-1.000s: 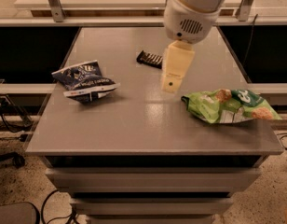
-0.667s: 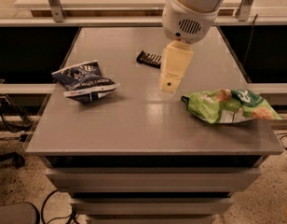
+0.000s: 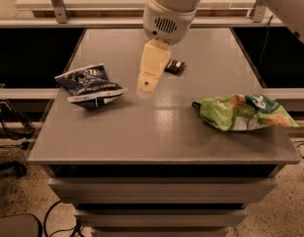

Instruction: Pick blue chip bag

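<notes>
The blue chip bag lies on the left part of the grey table, dark navy with white lettering and a white strip along its lower edge. My gripper hangs from the white arm above the table's middle, a short way to the right of the bag and not touching it. It holds nothing.
A bright green snack bag lies at the right edge of the table. A small dark brown candy bar lies just behind the gripper. A second table stands behind, and cables lie on the floor at the left.
My arm and gripper have moved left, toward the blue chip bag, and now partly cover the candy bar. The bags have not moved.
</notes>
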You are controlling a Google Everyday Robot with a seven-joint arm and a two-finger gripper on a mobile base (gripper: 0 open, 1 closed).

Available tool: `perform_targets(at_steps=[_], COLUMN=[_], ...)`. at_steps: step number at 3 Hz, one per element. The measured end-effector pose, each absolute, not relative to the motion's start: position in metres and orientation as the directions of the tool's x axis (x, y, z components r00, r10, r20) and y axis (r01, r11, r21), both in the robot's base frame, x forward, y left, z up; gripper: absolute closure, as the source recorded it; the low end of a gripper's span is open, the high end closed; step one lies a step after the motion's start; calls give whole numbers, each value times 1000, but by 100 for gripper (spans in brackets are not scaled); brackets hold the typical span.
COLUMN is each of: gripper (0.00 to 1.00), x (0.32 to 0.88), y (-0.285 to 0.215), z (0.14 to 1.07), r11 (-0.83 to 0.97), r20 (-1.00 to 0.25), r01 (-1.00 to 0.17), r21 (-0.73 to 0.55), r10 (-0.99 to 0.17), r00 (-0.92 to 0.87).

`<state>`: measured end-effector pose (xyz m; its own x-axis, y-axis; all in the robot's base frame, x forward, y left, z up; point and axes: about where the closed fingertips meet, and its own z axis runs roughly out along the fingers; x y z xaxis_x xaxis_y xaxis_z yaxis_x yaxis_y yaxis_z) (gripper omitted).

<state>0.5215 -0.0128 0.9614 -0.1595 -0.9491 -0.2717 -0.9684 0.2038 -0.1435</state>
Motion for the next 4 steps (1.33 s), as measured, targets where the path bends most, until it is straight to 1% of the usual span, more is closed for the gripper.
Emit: perform_targets(at_steps=[2,4], gripper=[0,0], x=[557,579], y=[81,141], z=[947,918], r11=[261,405], r20=[-264,-217], r01=[-958,-909], r21=[-119,-97], r10=[-938,-900], r00=[-223,-378])
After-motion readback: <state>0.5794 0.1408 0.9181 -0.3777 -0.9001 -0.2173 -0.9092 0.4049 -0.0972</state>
